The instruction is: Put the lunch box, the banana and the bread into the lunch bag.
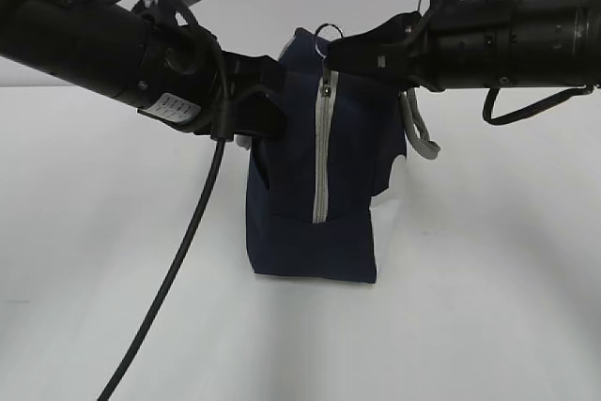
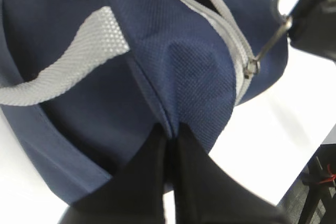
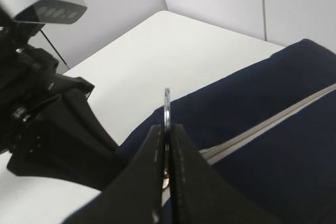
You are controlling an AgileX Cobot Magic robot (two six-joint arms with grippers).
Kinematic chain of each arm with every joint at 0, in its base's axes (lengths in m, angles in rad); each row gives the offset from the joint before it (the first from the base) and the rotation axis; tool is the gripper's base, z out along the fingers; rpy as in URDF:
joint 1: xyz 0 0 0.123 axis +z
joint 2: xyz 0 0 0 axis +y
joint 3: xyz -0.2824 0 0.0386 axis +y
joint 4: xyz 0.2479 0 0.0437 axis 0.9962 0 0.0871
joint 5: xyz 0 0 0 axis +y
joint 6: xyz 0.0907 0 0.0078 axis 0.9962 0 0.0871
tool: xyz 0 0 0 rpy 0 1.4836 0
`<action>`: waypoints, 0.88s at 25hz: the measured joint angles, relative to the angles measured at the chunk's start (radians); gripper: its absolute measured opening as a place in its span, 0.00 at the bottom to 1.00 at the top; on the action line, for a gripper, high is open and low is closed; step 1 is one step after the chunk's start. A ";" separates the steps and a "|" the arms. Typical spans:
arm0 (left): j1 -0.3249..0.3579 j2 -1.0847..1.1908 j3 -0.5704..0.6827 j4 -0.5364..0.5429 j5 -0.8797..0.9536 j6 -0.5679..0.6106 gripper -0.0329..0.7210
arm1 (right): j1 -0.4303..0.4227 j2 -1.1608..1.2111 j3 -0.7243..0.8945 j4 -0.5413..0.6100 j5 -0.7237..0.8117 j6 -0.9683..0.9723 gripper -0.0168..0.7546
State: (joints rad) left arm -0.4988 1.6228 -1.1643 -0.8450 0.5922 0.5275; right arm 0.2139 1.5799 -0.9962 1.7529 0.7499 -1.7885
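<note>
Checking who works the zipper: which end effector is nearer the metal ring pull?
Right. The right end effector is shut on the ring pull; the left end effector pinches lunch bag fabric beside the zipper.

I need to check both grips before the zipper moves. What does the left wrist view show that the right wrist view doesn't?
Left wrist view only: a grey strap, and the zipper slider with the zipper gaping open above it.
Both: the left gripper at the bag, the right gripper at the ring pull, navy bag, grey zipper, white table.
</note>
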 joint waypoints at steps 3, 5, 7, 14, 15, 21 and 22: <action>0.000 0.000 0.000 -0.001 0.017 0.011 0.05 | 0.002 0.000 -0.015 0.004 -0.053 0.002 0.02; 0.000 0.000 0.000 -0.003 0.027 0.019 0.05 | 0.002 0.000 -0.021 0.010 -0.098 0.004 0.02; 0.000 0.000 0.000 -0.003 0.041 0.027 0.05 | 0.002 0.000 -0.024 0.016 -0.123 0.004 0.02; 0.000 -0.007 0.000 -0.003 0.092 0.056 0.05 | 0.002 0.002 -0.053 0.021 -0.193 0.004 0.02; 0.000 -0.012 0.000 -0.003 0.097 0.060 0.05 | 0.002 0.002 -0.063 0.021 -0.205 0.004 0.02; -0.001 -0.041 0.000 0.008 0.151 0.064 0.05 | 0.002 0.071 -0.155 0.009 -0.237 0.004 0.02; -0.001 -0.045 0.000 0.010 0.156 0.064 0.05 | 0.004 0.089 -0.170 0.004 -0.237 0.004 0.02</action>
State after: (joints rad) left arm -0.4995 1.5778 -1.1643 -0.8346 0.7485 0.5915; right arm 0.2178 1.6693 -1.1664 1.7568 0.5127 -1.7844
